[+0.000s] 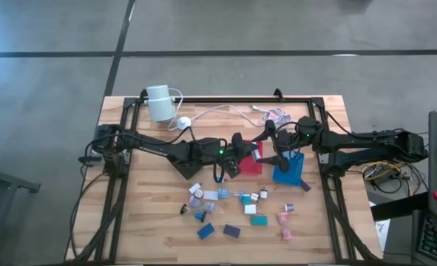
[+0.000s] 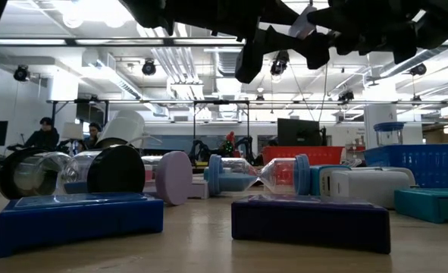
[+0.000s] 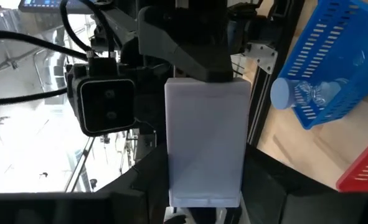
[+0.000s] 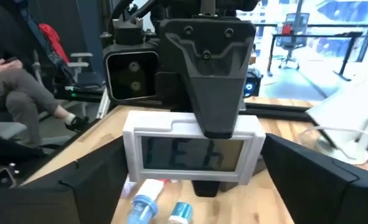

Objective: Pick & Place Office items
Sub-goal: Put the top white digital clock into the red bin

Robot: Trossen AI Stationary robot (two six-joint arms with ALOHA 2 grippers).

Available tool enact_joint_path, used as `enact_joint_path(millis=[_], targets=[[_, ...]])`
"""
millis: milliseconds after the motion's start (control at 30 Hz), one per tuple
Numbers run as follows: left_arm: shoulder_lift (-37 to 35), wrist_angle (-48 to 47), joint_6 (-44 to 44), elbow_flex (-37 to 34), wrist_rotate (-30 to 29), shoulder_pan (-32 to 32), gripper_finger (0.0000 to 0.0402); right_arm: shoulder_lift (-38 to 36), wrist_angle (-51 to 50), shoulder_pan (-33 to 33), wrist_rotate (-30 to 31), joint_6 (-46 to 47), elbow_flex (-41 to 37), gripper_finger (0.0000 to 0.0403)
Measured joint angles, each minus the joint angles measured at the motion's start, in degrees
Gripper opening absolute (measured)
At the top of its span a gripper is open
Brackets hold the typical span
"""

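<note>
A small white display unit [image 4: 193, 152], its screen showing dark digits, hangs in the air between my two grippers, above the red tray [image 1: 249, 164]. My left gripper [image 1: 242, 154] reaches in from the table's left and is shut on it. My right gripper [image 4: 193, 158] faces it from the right and is open, one finger beyond each short end of the unit, with gaps. The left wrist view shows the unit's plain white back [image 3: 205, 143]. Several small office items [image 1: 233, 207] lie loose on the wood nearer the front edge. My left gripper pinches the display unit between its two fingers, one finger [image 4: 212, 93] over the top long edge [image 4: 171, 121] and the other [image 4: 207, 186] under the bottom edge. The fingers come level from the table's left, stacked one above the other. The unit hangs clear of the table, screen upright.
A blue basket [image 1: 290, 171] stands right of the red tray, with a clear blue-capped piece [image 3: 296, 94] in it. A white cylinder [image 1: 160, 102] with its cable lies at the far left. A black frame [image 1: 225, 100] borders the table. People sit beyond the table [image 4: 22, 93].
</note>
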Motion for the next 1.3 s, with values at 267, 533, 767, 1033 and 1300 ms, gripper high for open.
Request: enact_joint_path(millis=[267, 533, 767, 1033, 1300], targets=[[-1.5, 0.0, -3.2, -0.6, -0.4, -0.1, 0.0157, -2.4, -0.4, -0.3, 1.1, -1.1, -0.7, 0.0356], [-7.1, -0.3, -10.5, -3.8, 0.7, -0.5, 0.0157, -5.5, -2.1, -0.9, 2.8, -1.0, -2.2, 0.0337], [-20.2, -0.7, -26.5, -11.9, 6.1, -0.5, 0.0157, -10.1, -12.4, -0.9, 9.2, -2.2, -2.4, 0.0319], [-36.5, -6.3, -43.9, -22.5, 7.0, -0.2, 0.016, -17.6, -14.0, -0.8, 14.2, -8.8, -5.8, 0.0246], [-48.3, -4.6, -53.1, -34.0, 6.9, 0.1, 0.0161, -27.2, -14.0, -0.9, 14.4, -7.4, -9.0, 0.0113]])
